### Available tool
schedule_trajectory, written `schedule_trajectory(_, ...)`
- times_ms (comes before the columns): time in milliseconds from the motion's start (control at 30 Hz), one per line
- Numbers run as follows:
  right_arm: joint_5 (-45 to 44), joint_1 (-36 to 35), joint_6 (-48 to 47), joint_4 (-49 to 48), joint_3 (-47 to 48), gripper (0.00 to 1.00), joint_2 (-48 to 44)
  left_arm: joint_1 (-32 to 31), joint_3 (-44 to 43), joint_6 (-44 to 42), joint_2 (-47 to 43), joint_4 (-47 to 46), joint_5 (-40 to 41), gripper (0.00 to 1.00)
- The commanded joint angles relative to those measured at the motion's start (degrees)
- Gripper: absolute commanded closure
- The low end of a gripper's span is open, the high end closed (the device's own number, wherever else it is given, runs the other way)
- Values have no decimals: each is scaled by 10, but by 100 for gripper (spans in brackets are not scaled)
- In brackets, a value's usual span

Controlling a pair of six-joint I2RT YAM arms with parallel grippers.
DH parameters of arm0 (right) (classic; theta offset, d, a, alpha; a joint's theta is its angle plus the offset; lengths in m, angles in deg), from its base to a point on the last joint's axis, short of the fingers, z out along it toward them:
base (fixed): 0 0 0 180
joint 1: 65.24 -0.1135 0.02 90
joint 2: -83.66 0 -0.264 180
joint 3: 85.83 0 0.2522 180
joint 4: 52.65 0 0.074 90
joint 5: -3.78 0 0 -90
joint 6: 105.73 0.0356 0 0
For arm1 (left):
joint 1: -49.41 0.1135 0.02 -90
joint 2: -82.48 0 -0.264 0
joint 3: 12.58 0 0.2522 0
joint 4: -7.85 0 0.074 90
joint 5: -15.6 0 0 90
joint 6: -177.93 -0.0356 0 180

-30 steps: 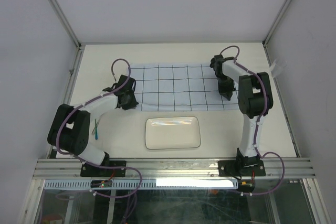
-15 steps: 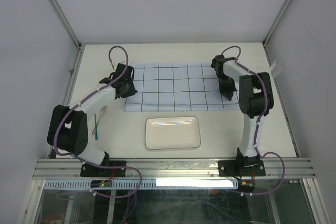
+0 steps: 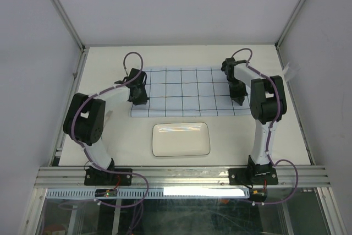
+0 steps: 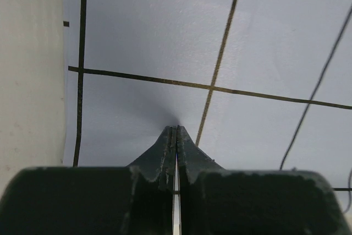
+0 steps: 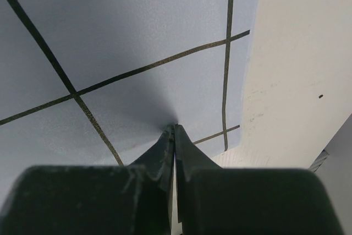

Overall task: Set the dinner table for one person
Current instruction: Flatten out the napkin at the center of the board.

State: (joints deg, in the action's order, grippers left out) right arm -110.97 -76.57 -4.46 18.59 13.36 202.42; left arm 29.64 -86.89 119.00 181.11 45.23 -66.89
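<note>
A pale-blue cloth [image 3: 187, 83] with dark grid lines lies spread flat on the far half of the dinner table [image 3: 107, 61]. My left gripper [image 3: 138, 96] is shut, and its tip rests on the cloth [image 4: 165, 37] near its left edge, beside bare table [image 4: 27, 81]. At the cloth's [image 5: 110, 26] near right corner, my right gripper [image 3: 236, 97] is also shut, tip down on the fabric with bare table [image 5: 297, 81] just to its right. Both pairs of jaws are pressed together in the wrist views, left gripper [image 4: 176, 129] and right gripper [image 5: 174, 126], with no fabric pinched between them.
A white rectangular plate [image 3: 180, 138] sits on the table just in front of the cloth, between the two arms. Aluminium rails [image 3: 181, 175] run along the near edge. Enclosure walls stand close on both sides, with a small white tag [image 3: 290, 71] at the right wall.
The left arm folded inward, and its gripper swept from the cloth's near left corner up and then right along the left edge. That corner now lies flatter. The right arm has not moved.
</note>
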Motion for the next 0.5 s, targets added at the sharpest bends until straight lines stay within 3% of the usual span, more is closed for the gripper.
schedule_trajectory(0, -5, 4, 5, -13, -9, 100, -3, 3, -1, 0, 28, -38, -10, 100)
schedule_trajectory(467, 16, 3, 18, -17, -51, 100, -23, 31, -17, -23, 87, -33, -7, 100)
